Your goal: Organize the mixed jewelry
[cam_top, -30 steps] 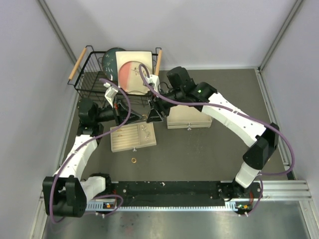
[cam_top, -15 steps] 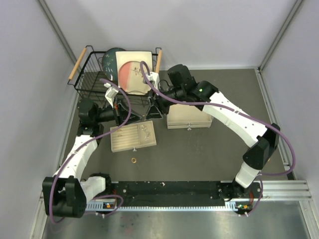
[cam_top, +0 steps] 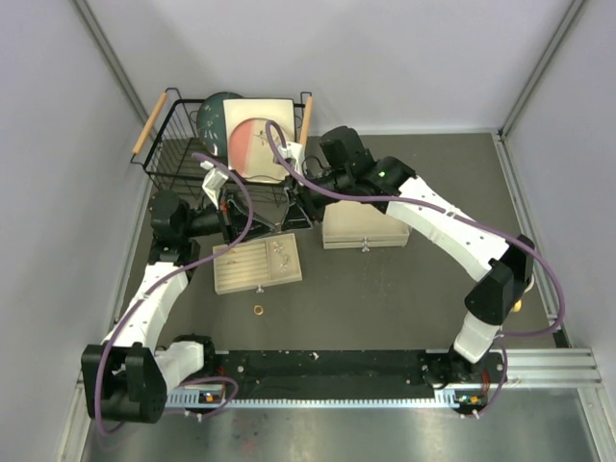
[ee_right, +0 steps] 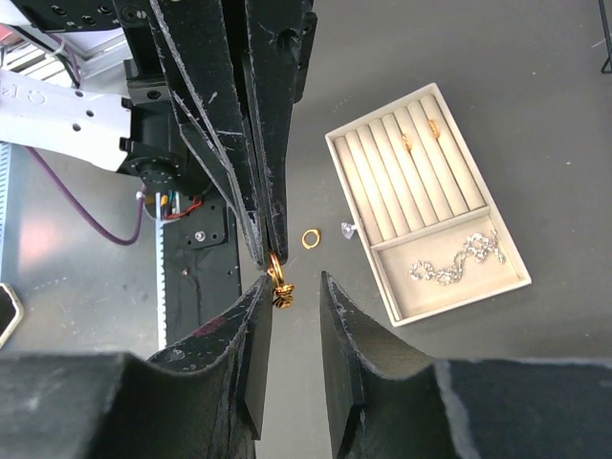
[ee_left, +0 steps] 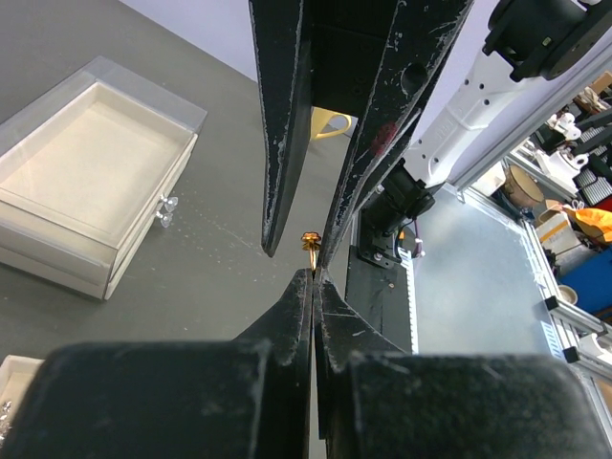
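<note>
My left gripper (ee_left: 313, 273) is shut on a small gold ring with a knot (ee_left: 310, 241), held above the table. In the right wrist view the same gold ring (ee_right: 278, 283) hangs from the left gripper's tips (ee_right: 268, 251). My right gripper (ee_right: 292, 292) stands open around it, one pad close beside the ring, the other apart. A second gold ring (ee_right: 311, 238) lies on the table, and shows as a gold ring (cam_top: 258, 310) from above. The beige tray (ee_right: 430, 287) holds a silver chain (ee_right: 459, 258) and small gold pieces (ee_right: 406, 142) in its slots.
A beige drawer box (cam_top: 364, 231) with a clear lid sits right of the grippers, the tray (cam_top: 241, 269) below them. A black wire basket (cam_top: 168, 154) holding plates stands at the back left. Both arms meet over the table's middle left.
The right gripper's jaws have narrowed around the gold ring and shifted slightly toward the back. The left gripper has stayed shut and still.
</note>
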### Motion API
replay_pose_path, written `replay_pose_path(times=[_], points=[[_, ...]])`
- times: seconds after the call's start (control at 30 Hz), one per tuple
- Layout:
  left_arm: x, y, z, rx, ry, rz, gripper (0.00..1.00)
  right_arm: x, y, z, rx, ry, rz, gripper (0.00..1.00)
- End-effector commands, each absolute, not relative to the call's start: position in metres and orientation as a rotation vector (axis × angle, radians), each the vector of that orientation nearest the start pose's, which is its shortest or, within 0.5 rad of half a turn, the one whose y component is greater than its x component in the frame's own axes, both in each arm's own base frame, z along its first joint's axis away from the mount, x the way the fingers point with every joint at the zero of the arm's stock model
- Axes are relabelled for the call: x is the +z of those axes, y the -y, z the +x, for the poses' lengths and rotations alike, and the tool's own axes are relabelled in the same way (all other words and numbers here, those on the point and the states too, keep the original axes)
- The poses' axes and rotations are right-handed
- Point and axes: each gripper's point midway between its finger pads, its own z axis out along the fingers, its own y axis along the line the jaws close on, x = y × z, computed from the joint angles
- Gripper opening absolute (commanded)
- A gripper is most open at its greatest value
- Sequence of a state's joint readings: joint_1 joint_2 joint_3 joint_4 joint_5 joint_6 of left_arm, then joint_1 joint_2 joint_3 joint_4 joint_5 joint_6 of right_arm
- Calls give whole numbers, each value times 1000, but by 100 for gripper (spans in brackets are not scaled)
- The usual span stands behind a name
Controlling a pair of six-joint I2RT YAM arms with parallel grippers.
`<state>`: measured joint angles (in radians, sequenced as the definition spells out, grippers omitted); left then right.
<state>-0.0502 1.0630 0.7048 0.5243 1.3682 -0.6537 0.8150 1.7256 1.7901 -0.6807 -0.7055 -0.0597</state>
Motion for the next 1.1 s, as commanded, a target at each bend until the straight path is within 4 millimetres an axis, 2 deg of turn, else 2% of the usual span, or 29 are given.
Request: replay_pose_path(times=[0.0, 0.4, 0.77, 0.87, 0.97, 1.0, 1.07], points=[[303, 189, 217, -1446, -1510, 832, 0, 326, -409, 228, 1196, -1720, -1331, 25], [298, 189, 219, -1442, -1517, 825, 0, 330, -407, 227, 1191, -1705, -1332, 19], [298, 189, 221, -1429, -1519, 808, 0, 330, -406, 225, 1191, -1706, -1332, 0], [297, 188, 227, -1392, -1527, 777, 0, 334, -403, 228, 1158, -1705, -1318, 0], [295, 182, 235, -1333, -1549, 742, 18, 336, -397, 233, 1095, -1705, -1302, 0], [295, 179, 239, -1299, -1542, 748, 31, 336, -395, 235, 1074, -1705, -1305, 0], [296, 173, 244, -1263, -1561, 716, 38, 332, -392, 241, 1022, -1719, -1291, 0]])
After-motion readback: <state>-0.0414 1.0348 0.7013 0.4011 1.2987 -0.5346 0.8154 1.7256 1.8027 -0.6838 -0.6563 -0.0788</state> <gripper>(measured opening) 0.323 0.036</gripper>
